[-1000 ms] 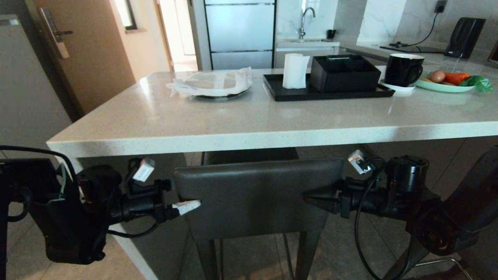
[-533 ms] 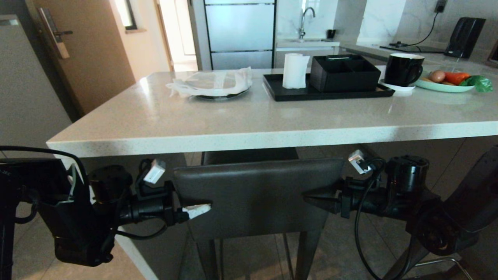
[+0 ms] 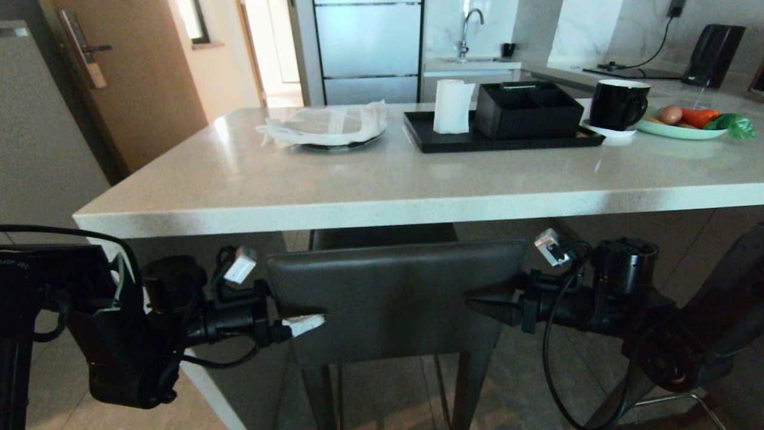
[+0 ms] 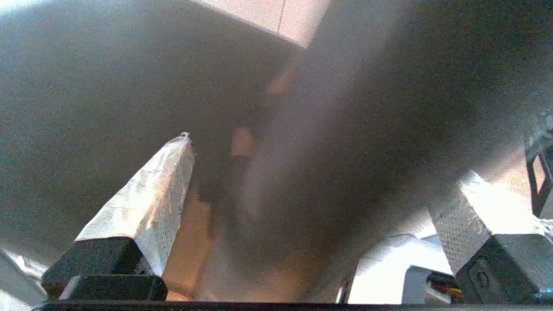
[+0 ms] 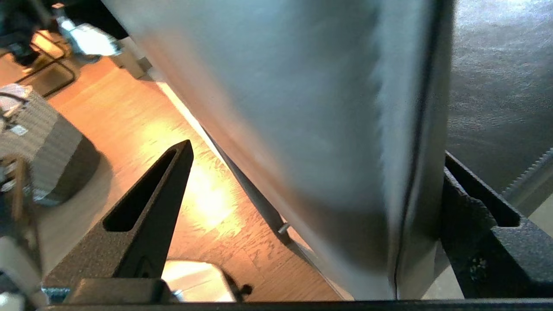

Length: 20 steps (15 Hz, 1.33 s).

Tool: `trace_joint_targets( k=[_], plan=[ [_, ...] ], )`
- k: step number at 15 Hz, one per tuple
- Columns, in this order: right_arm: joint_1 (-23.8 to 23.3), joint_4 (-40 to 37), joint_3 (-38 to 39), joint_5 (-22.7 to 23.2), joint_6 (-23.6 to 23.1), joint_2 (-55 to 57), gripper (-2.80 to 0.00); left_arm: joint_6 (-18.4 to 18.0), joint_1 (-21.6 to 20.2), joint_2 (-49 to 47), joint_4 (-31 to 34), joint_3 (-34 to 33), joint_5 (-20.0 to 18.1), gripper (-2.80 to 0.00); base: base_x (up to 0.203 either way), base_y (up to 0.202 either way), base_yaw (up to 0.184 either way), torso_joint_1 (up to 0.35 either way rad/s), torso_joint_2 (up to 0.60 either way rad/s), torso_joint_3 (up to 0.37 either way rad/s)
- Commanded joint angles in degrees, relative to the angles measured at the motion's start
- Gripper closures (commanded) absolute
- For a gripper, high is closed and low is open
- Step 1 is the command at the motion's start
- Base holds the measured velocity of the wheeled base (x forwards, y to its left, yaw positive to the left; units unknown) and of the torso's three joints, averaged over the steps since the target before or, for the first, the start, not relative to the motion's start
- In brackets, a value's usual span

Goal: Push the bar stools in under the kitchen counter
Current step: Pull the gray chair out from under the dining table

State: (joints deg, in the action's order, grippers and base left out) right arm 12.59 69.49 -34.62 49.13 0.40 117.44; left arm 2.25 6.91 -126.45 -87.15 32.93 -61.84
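The left pincer (image 3: 304, 319), spread wide, has its white-taped fingertip against the left edge of the stool (image 3: 394, 298) backrest, gripping nothing. The stool stands between both arms, its seat partly under the front edge of the counter (image 3: 358, 206). The right pincer (image 3: 477, 304) also gapes, its fingers straddling the backrest's right edge without clamping it.
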Motion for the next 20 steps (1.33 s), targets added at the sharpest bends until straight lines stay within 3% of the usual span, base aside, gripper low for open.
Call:
trace_joint_targets(
  k=[1, 14, 20],
  plan=[
    [0.1, 0.5, 0.3, 0.5, 0.2, -0.2, -2.8, 0.1, 0.1, 0.3, -0.5, 0.0, -0.4, -2.8, -0.16, 0.0, 0.0, 0.009, 0.0, 0.002],
    [0.1, 0.7, 0.2, 0.5, 0.4, 0.0, -2.8, 0.2, 1.0, 2.0, -0.5, -0.8, 0.1, -2.8, -0.194, 0.0, -0.001, 0.001, 0.0, 0.004],
    [0.2, 1.3, 0.3, 0.5, 0.4, 0.1, -2.8, 0.2, 0.7, 4.0, -0.5, -4.7, 0.8, -2.8, -0.193, 0.0, -0.002, 0.003, 0.0, 0.007]
  ],
)
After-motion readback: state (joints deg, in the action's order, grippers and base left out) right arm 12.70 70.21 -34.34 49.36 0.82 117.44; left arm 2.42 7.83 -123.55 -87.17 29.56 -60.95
